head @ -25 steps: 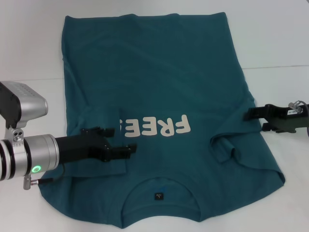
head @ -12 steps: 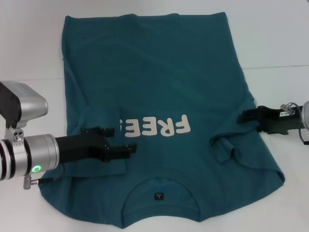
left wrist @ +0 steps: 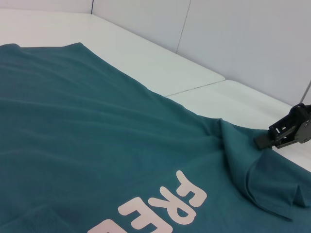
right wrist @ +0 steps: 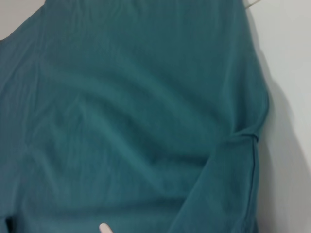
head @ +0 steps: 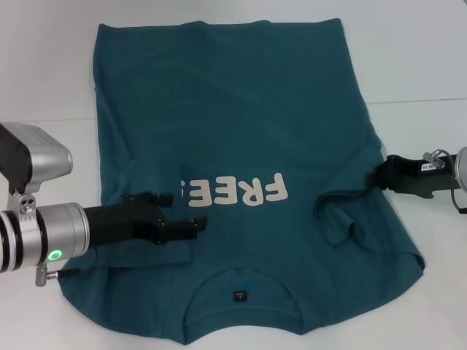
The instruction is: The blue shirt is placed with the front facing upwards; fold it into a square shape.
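The blue shirt (head: 241, 131) lies front up on the white table (head: 44, 73), collar (head: 241, 295) toward me, cream lettering (head: 244, 191) on the chest. Its left sleeve is folded inward over the end of the lettering. My left gripper (head: 193, 224) hovers low over that folded sleeve. At the shirt's right edge, my right gripper (head: 378, 175) is closing, just beside the bunched right sleeve (head: 343, 219). From the left wrist view the right gripper (left wrist: 262, 140) touches the cloth edge. Teal cloth (right wrist: 136, 111) fills the right wrist view.
White table surface surrounds the shirt on the left, right and far side, with a seam line (head: 416, 100) running across it. A pale wall (left wrist: 243, 39) stands behind the far table edge.
My right gripper has shifted slightly at the shirt's right edge. The left arm has stayed still, and the shirt's right sleeve has shifted slightly inward.
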